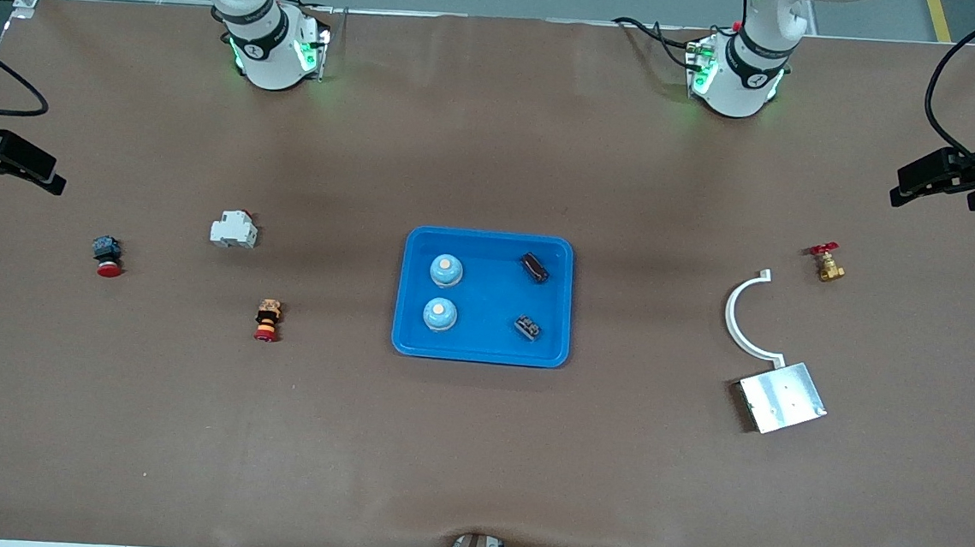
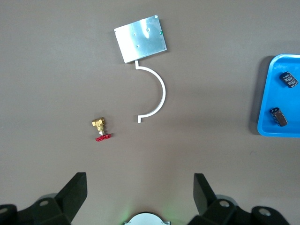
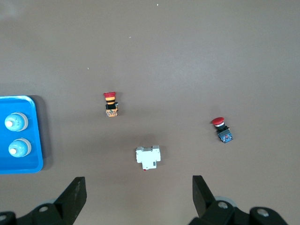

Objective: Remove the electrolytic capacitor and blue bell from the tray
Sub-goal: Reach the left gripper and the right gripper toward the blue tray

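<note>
Sitting in the blue tray (image 1: 479, 352) at the middle of the table are two light blue bells (image 1: 446, 271) (image 1: 440, 314) along the side toward the right arm's end, and two dark capacitors (image 1: 534, 267) (image 1: 527, 328) along the side toward the left arm's end. In each pair the items are apart, one nearer to the front camera than the other. From the left wrist view both capacitors appear to lie on their sides, though they are small there.

Toward the right arm's end lie a white breaker block (image 1: 234, 229), a red push button with a dark body (image 1: 107, 255), and an orange and red button (image 1: 267, 319) nearer to the front camera. Toward the left arm's end are a brass valve with a red handle (image 1: 826, 263), a curved white bracket (image 1: 746, 318) and a metal plate (image 1: 782, 397) just beside the bracket's nearer end.

Both arms wait, drawn back to the table's ends. The left gripper (image 2: 140, 187) hangs over bare table near the valve, fingers spread wide and holding nothing. The right gripper (image 3: 139, 190) hangs over the table near the breaker block, likewise wide apart and empty.
</note>
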You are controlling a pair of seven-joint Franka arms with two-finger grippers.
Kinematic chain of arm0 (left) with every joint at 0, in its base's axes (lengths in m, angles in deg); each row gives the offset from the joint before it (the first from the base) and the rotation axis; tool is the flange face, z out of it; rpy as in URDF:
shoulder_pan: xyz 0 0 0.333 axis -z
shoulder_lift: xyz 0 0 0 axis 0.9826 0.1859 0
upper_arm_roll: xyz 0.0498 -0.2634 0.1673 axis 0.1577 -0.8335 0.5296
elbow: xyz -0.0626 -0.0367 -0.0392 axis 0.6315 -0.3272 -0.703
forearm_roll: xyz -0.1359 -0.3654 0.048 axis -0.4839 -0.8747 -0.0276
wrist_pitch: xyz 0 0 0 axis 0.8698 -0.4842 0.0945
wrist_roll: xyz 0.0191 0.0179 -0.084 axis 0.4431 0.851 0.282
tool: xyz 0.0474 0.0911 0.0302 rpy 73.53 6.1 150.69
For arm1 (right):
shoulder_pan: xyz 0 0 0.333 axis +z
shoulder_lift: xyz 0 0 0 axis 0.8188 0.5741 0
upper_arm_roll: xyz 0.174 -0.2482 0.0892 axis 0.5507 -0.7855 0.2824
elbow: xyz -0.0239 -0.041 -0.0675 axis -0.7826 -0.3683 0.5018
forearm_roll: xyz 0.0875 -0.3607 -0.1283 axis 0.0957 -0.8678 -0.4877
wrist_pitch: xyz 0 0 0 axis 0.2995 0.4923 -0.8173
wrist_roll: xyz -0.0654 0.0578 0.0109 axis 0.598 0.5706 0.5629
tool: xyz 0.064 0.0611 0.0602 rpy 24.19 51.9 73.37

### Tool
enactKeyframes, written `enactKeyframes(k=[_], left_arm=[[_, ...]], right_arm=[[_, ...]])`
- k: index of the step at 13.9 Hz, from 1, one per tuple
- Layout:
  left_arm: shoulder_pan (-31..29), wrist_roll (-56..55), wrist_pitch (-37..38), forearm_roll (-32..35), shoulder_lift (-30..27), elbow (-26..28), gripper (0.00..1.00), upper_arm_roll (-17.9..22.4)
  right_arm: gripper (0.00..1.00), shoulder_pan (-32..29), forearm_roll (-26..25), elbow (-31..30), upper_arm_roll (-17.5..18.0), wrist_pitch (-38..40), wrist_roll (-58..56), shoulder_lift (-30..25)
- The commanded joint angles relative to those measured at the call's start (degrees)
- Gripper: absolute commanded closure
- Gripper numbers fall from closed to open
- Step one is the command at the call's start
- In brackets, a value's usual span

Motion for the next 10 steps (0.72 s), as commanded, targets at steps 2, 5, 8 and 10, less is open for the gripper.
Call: enactKeyframes(k=[2,5,8,10], left_arm=[[-0.40,0.56,0.84,0.45,0.14,-0.86,0.00,-0.37],[-0.40,0.82,0.84,0.36,0.14,-0.95,0.00,-0.37],[-0.49,0.04,0.93,0.18,0.14,-0.95,0.00,-0.37],[-0.41,-0.23,0.93,0.18,0.23,-0.77,0.00,-0.28]], right_arm=[[0.00,-0.89,1.05,-1.78,0.57,-0.73,0.02,-1.70],[0.00,-0.80,1.05,-2.13,0.58,-1.09,0.02,-1.61],[0.00,-0.80,1.05,-2.22,0.58,-0.82,0.19,-1.70],[0.00,-0.54,1.05,-2.48,0.84,-0.12,0.28,-2.22]])
